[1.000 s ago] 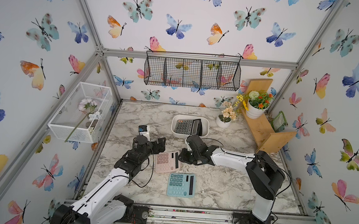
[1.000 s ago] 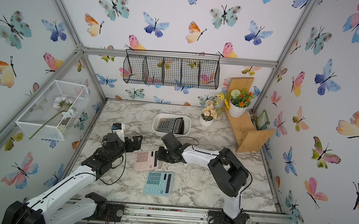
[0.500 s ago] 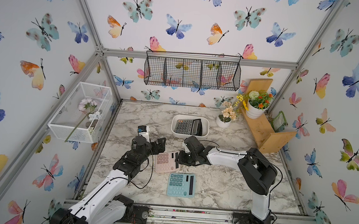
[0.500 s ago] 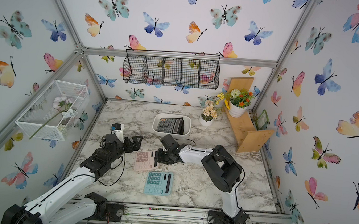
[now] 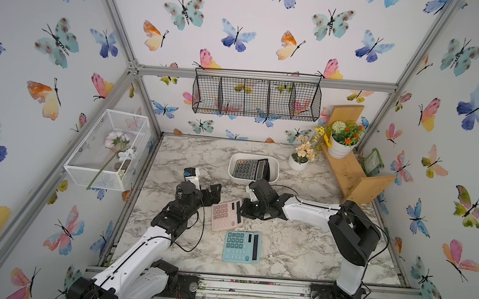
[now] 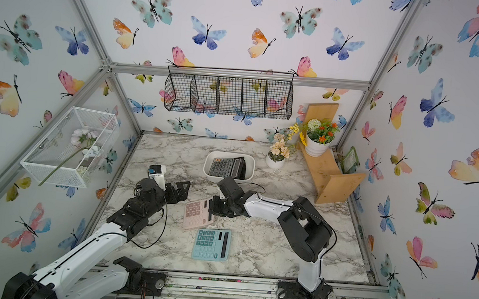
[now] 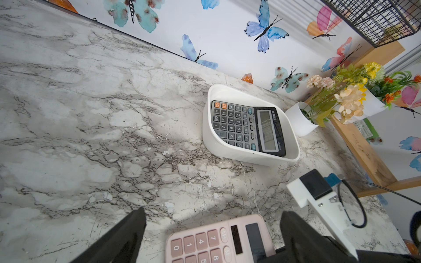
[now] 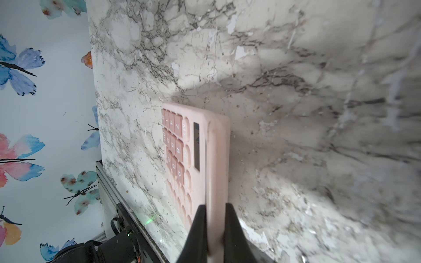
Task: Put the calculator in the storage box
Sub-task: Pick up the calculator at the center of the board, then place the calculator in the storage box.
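Nearest the front rail of the marble worktop point(image 5: 297, 248), a teal calculator point(image 5: 241, 246) lies flat, keys up, clear of both arms; both top views show it point(image 6: 211, 244). Just beyond it, the pink calculator point(image 5: 225, 215) lies skewed on the worktop between the two arms, well short of the storage box. The right tool point(image 8: 215, 206) is clenched on it. In the right wrist view its two black fingers point(image 8: 200, 227) pinch the display-end edge through the body's thickness, and in both top views the tool point(image 6: 212, 208) meets that same edge. I cannot tell whether the edge is lifted off the marble. The left tool point(image 7: 213, 213) is released, its jaws wide apart. The far end of the pink calculator point(image 7: 218, 241) shows between them in the left wrist view, but it lies well below them and does not touch them. In a top view this tool point(image 5: 214, 190) sits just beside the calculator's far corner. Farther back stands the storage box point(image 5: 247, 182), a white tub with a black calculator point(image 5: 248, 168) propped inside, seen also from the left wrist point(image 7: 246, 127). Beside the box is a white pot of pale flowers point(image 5: 298, 164). Near that is a wooden shelf point(image 5: 347, 173) carrying a second pot point(image 5: 339, 149). A white wire-mesh box point(image 5: 106, 151) is on the left wall and a black wire basket point(image 5: 257, 99) on the back wall.
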Motion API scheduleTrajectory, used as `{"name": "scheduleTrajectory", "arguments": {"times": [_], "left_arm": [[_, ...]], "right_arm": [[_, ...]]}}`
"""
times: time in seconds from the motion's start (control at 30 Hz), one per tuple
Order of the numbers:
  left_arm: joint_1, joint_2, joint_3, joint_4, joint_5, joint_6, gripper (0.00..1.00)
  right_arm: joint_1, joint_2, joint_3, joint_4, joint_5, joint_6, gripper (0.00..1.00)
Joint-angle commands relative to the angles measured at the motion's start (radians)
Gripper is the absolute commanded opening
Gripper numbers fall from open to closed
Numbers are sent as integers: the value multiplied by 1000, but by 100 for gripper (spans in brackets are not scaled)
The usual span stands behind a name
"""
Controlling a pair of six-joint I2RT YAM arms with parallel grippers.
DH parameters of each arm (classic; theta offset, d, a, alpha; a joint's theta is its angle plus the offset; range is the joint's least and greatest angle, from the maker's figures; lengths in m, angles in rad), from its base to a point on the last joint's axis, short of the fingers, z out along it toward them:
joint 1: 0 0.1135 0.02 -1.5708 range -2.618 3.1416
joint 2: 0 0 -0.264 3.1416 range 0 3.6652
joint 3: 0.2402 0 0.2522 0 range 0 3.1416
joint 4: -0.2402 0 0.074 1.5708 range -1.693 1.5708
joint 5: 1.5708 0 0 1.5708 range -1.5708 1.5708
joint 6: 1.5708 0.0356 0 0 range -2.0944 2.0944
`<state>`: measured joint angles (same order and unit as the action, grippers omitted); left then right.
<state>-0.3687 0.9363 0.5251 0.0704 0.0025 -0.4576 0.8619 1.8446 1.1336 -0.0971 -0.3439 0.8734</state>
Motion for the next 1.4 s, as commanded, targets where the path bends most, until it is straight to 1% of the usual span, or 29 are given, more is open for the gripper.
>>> {"name": "scheduleTrajectory", "arguments": {"times": [0.0,0.17,0.3,0.47,0.67,0.8,0.93,1.1,1.37], "left_arm": [[-2,6,-2,15,16,2,98],[-2,6,-9,22,11,-2,98],[-1,7,-16,31,4,-6,98],[0,4,-12,27,1,-7,98],[0,-6,-10,21,3,-9,98],[-2,-18,-5,12,4,-9,98],[-1,-31,-4,2,-2,-6,98],[-2,-33,-12,6,1,-7,98],[0,-26,-16,11,4,-9,98]], "right_arm": [[-32,-84,-29,-29,-14,-27,2],[-89,-186,-54,-61,-15,-47,2],[-149,-259,-34,-106,13,-74,2],[-227,-254,63,-153,38,-124,2],[-299,-114,277,-191,43,-179,2],[-339,28,460,-255,22,-227,2],[-355,161,624,-332,-6,-267,2],[-360,271,732,-368,-23,-271,2],[-362,388,826,-388,-56,-249,2]]}}
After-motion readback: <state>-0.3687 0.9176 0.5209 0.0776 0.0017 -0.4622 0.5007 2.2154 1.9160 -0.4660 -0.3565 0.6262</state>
